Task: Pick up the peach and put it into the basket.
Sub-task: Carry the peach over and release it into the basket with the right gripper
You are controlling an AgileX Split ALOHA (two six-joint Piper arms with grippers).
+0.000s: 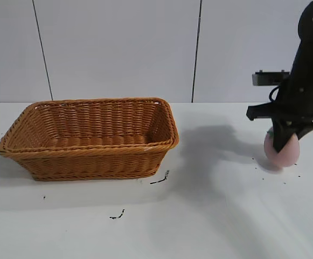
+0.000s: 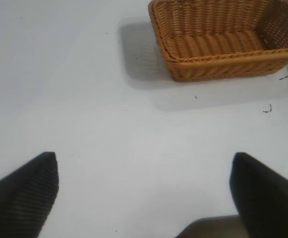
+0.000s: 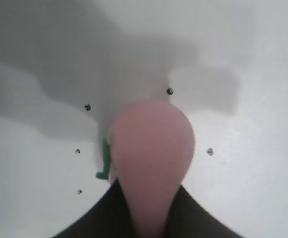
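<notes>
- The right tool sits at the right edge of the exterior view, reaching down from its black arm onto the peach.
- Its dark fingers are pressed against the peach on both sides in the right wrist view, pinching the narrow end of the fruit between them.
- The peach is pale pink and rounded; a small green stem shows at its side in the right wrist view.
- In the exterior view the peach is low against the white surface; whether it touches the surface or hangs just above it cannot be told.
- A soft grey shadow of the arm lies on the surface to the left of the peach in the exterior view, between it and the basket.
- The basket stands at the left middle of the exterior view, well apart from the peach, upright, with its braided rim uppermost.
- A few small dark specks lie on the surface just below the basket's lower right corner, and more tiny ones dot the surface around the peach.
- The left tool appears only in the left wrist view, at the bottom of the frame, with its two black fingers spread wide over bare surface.
- From that view the basket is in the upper right of the frame, well away from the left tool.
</notes>
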